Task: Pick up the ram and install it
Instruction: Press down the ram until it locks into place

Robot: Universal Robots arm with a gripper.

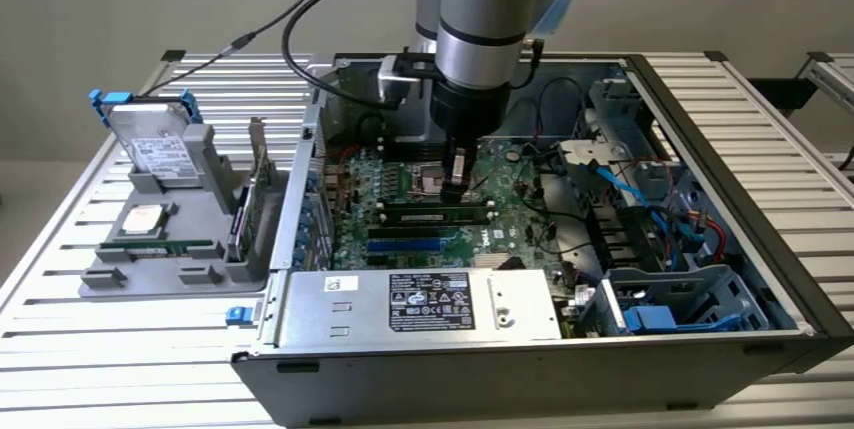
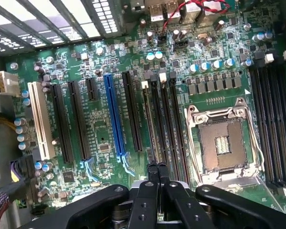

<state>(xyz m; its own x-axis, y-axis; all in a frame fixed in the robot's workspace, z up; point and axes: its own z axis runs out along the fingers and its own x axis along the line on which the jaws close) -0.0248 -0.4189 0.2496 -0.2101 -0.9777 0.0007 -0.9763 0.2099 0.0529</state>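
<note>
The gripper [image 1: 457,185] hangs low inside the open computer case [image 1: 747,199], its fingers [image 2: 155,177] pressed together with nothing between them, the tips close over the motherboard [image 2: 100,129]. Directly under those tips, in the wrist view, run the long black memory slots [image 2: 167,129]; the ram [image 1: 434,215] lies along 1 of them just below the gripper, a green stick with dark chips stretched across the board. From where I stand it looks set into its slot already, so I'd judge this to be the seating stage: the closed fingers are placed to bear down on the stick's top edge. I can't tell whether the latches at its ends have caught. Any push from here wants to be straight down and centred on the stick, or it could rock in the slot. Beside the fingertips sits the empty CPU socket [image 2: 221,143] in its metal frame. Further off, outside the case, a grey tray [image 1: 160,249] holds a hard drive [image 1: 158,144].
</note>
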